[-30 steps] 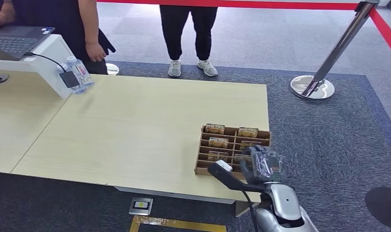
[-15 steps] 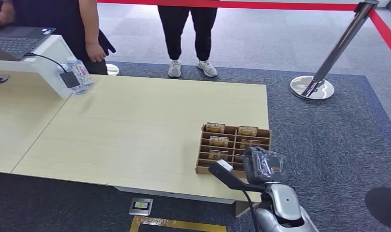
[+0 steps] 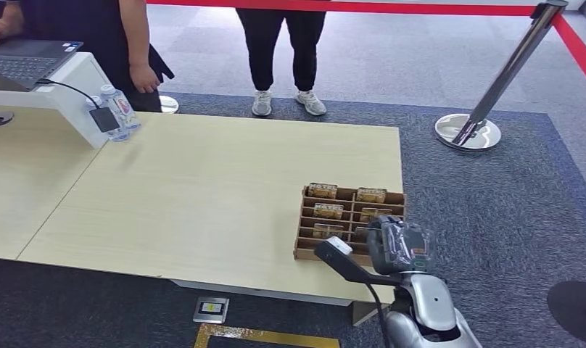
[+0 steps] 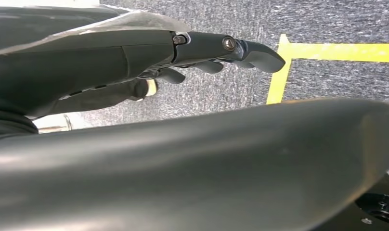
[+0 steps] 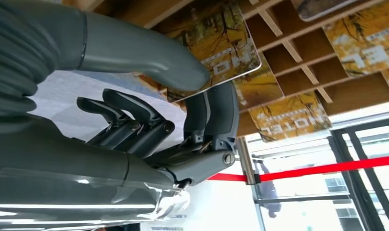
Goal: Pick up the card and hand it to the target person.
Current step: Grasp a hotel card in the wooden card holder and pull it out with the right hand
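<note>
A brown wooden card box (image 3: 342,196) stands at the table's near right corner, with several yellow cards (image 3: 323,192) upright in its slots. My right hand (image 3: 397,246) is over the box's near right part. In the right wrist view that hand (image 5: 135,134) pinches one yellow card (image 5: 224,41) between its thumb (image 5: 149,53) and a finger, just off the box's dividers (image 5: 298,60). My left hand (image 4: 135,62) hangs over the carpet, fingers (image 4: 250,48) stretched out, holding nothing. A person in black trousers and white shoes (image 3: 283,51) stands beyond the table's far edge.
A second person (image 3: 109,36) stands at the far left by a white counter (image 3: 65,87) with a laptop (image 3: 25,58) and water bottles (image 3: 120,109). A chrome stanchion (image 3: 486,109) with a red belt stands at the right. The wide table (image 3: 203,188) lies between me and the people.
My right hand has shifted slightly up and to the right over the box. The people and the box have stayed where they were.
</note>
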`<move>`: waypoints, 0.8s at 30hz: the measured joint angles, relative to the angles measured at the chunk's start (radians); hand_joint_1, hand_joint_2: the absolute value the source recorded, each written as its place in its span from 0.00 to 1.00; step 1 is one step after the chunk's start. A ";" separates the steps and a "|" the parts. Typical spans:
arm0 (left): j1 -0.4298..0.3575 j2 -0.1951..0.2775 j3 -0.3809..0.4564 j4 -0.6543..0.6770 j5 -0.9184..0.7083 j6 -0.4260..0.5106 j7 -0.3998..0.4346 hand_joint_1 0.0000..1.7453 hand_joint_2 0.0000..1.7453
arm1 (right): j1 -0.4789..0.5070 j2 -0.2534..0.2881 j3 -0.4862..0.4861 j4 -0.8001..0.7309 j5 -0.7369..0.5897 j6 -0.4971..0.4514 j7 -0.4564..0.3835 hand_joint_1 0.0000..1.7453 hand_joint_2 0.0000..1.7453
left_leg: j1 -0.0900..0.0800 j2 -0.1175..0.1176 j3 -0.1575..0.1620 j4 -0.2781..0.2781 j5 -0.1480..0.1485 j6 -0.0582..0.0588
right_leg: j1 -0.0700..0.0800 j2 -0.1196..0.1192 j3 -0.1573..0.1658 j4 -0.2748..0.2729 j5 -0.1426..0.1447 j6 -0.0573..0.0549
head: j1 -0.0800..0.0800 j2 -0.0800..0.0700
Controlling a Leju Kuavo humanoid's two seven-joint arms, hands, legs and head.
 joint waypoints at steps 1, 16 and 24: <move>0.000 0.000 0.000 0.000 0.001 0.000 -0.001 0.00 0.00 | 0.000 -0.002 0.000 -0.009 -0.005 0.000 -0.005 1.00 1.00 | 0.000 0.000 0.000 0.000 0.000 0.000 | 0.000 0.000 0.000 0.000 0.000 0.000 | 0.000 0.000; 0.000 0.000 0.004 0.000 0.020 0.000 -0.019 0.00 0.00 | -0.022 -0.101 -0.002 -0.248 -0.204 0.071 -0.120 1.00 1.00 | 0.000 0.000 0.000 0.000 0.000 0.000 | 0.000 0.000 0.000 0.000 0.000 0.000 | 0.000 0.000; -0.003 0.000 0.006 0.000 0.015 -0.009 -0.032 0.00 0.00 | -0.203 -0.152 -0.001 -0.284 -0.197 0.081 -0.141 1.00 1.00 | 0.000 0.000 0.000 0.000 0.001 0.000 | 0.000 0.000 0.000 0.001 0.001 -0.001 | 0.000 0.000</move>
